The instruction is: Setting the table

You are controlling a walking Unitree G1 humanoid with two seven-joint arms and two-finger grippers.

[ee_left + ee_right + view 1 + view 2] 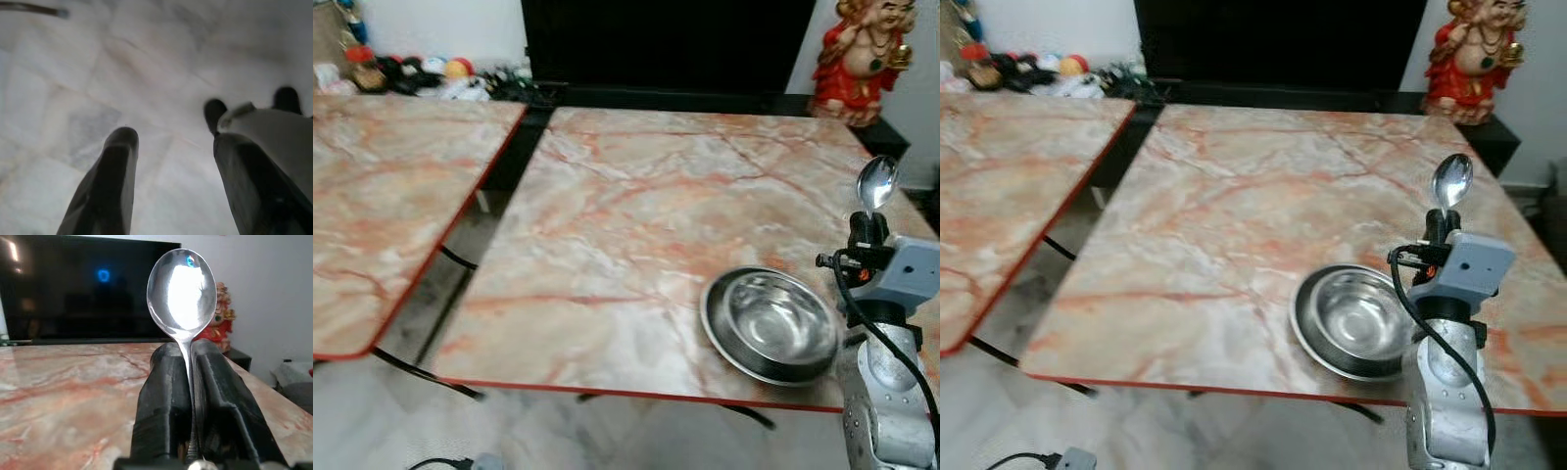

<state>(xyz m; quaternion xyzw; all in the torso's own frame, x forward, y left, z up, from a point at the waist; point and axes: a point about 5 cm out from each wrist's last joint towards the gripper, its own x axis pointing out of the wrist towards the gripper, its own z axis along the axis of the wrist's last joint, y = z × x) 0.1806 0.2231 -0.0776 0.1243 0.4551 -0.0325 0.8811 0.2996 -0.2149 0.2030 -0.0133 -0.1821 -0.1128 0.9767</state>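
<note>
- Jaws of the right gripper (pixel 188 362) are clamped on the handle of a steel spoon (pixel 182 293), which stands upright with its bowl above the black fingers (pixel 164 396).
- From the head camera, that gripper sits at the right side of the marble-patterned worktop (pixel 626 225), over its near right part, with the spoon's bowl raised above the wrist.
- Just left of the right arm, a round steel bowl (pixel 771 323) rests upright on a plate on the worktop close to the near, red-trimmed edge; it looks empty inside.
- Spoon and bowl are apart, the spoon held in the air beside and beyond the bowl's right rim.
- Jaws of the left gripper (pixel 171 142) stand apart with nothing between them, pointing down at a pale tiled floor (pixel 98 73); a grey body with two dark tips shows beside one finger.
- To the left, a second worktop (pixel 382 196) of the same pattern stands across a narrow gap.
- Behind the worktops sits a large dark television screen (pixel 666 44), with a red and gold figurine (pixel 862 59) at its right and a heap of small coloured items (pixel 421 73) at its left.
</note>
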